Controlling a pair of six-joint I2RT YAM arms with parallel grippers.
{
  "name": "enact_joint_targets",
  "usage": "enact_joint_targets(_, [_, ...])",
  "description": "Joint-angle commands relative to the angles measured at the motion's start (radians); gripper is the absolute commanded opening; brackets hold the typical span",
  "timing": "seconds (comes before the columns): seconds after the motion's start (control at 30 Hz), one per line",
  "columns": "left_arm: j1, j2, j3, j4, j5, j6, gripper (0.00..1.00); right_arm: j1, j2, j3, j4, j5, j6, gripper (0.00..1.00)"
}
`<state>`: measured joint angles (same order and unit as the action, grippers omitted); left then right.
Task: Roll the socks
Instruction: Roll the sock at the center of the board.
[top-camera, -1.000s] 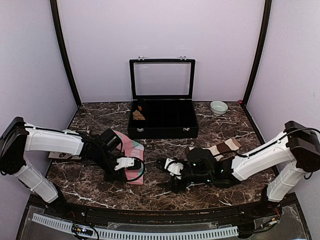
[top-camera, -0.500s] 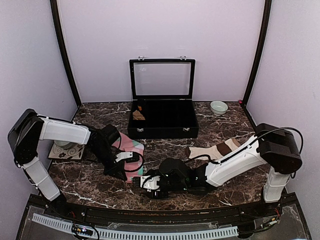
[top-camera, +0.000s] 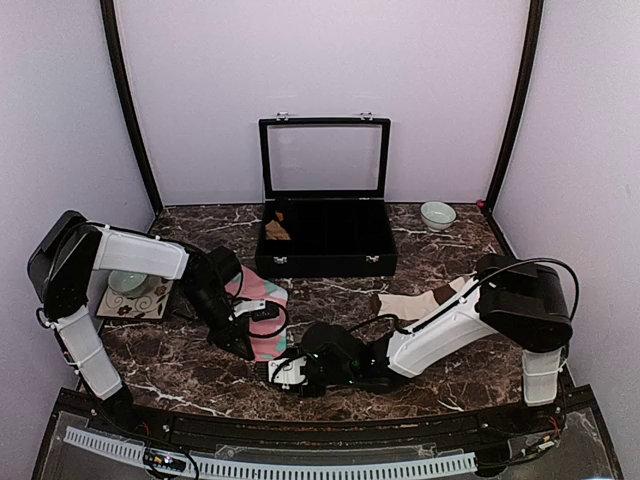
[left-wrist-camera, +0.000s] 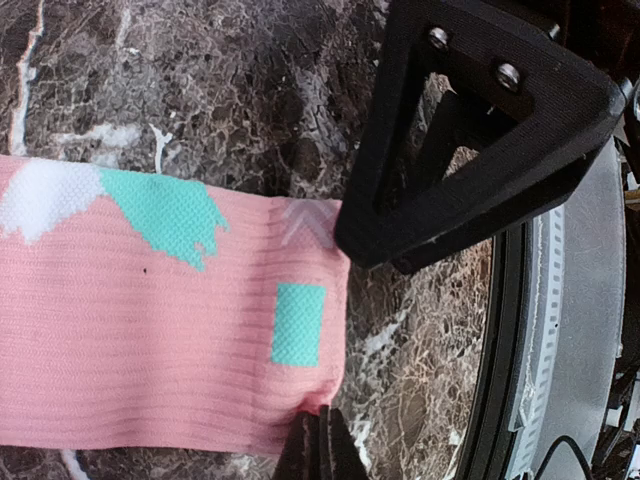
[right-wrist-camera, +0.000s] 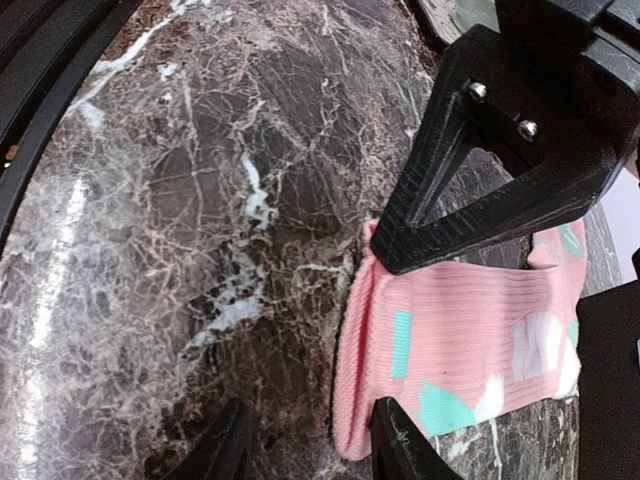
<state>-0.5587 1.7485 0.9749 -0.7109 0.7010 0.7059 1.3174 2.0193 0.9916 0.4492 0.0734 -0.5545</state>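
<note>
Where right fingers (right-wrist-camera: 500, 170) gape, pink sock cuff (right-wrist-camera: 372, 335) lies.

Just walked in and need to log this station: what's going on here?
Both arms are at the pink sock, lying flat on the marble table. The left gripper is shut at the sock's near cuff end; the right gripper, jaws apart, straddles that same cuff. The cream-and-brown sock lies untouched to the right. Nothing is rolled yet.
</note>
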Motion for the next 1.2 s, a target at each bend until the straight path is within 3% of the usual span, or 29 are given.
enact_joint_targets(0.0, [0.008, 0.001, 0.022, -0.073, 0.032, 0.042, 0.00, -0.016, 0.030, 0.022, 0.095, 0.062, -0.024, 0.41])
enact_joint_targets(0.3, [0.013, 0.001, 0.050, -0.087, 0.032, 0.040, 0.00, -0.018, 0.053, 0.019, 0.071, 0.028, -0.039, 0.40])
enact_joint_targets(0.73, [0.014, -0.016, 0.042, -0.070, 0.003, 0.038, 0.00, -0.021, 0.084, 0.059, 0.053, 0.087, 0.014, 0.00])
enact_joint_targets(0.83, [0.015, -0.051, 0.015, -0.052, -0.022, 0.043, 0.02, -0.033, 0.080, 0.065, 0.047, 0.067, 0.059, 0.00])
enact_joint_targets(1.0, [0.015, -0.142, -0.048, 0.004, -0.094, 0.035, 0.15, -0.048, 0.062, 0.097, -0.046, -0.032, 0.135, 0.00])
enact_joint_targets(1.17, [0.021, -0.361, -0.209, 0.186, -0.195, -0.028, 0.21, -0.071, 0.037, 0.125, -0.189, -0.192, 0.268, 0.00])
